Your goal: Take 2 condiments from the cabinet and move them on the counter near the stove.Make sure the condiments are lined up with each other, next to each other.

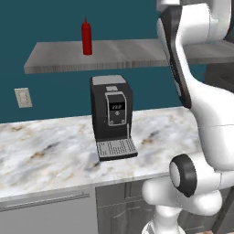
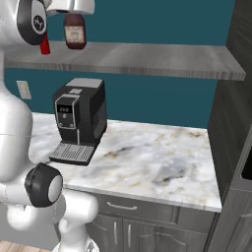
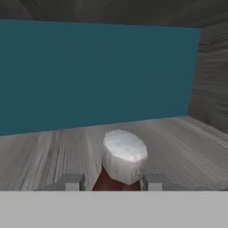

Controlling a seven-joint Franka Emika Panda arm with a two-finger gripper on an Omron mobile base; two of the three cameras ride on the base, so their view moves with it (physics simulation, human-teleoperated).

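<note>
Brown bottle (image 2: 75, 33), upper left of frame: on the shelf (image 2: 147, 59), gripper (image 3: 112, 181) closed narrowly around it; red bottle (image 1: 87, 37) on the shelf untouched; both awaiting transfer.

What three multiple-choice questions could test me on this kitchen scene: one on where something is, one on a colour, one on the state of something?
1. Where does the red squeeze bottle stand?
A. On the grey wall shelf
B. On the marble counter
C. On top of the coffee machine

2. What colour is the wall behind the shelf?
A. White
B. Teal
C. Yellow

3. What is the end effector doing?
A. Hanging wide open over the counter
B. Closed on the brown bottle at the shelf
C. Pressing the coffee machine's buttons

Answers:
1. A, the red bottle sits upright on the shelf above the coffee machine.
2. B, teal fills the wall in every view.
3. B, the hand view shows the bottle's pale cap between the fingertips.
</note>
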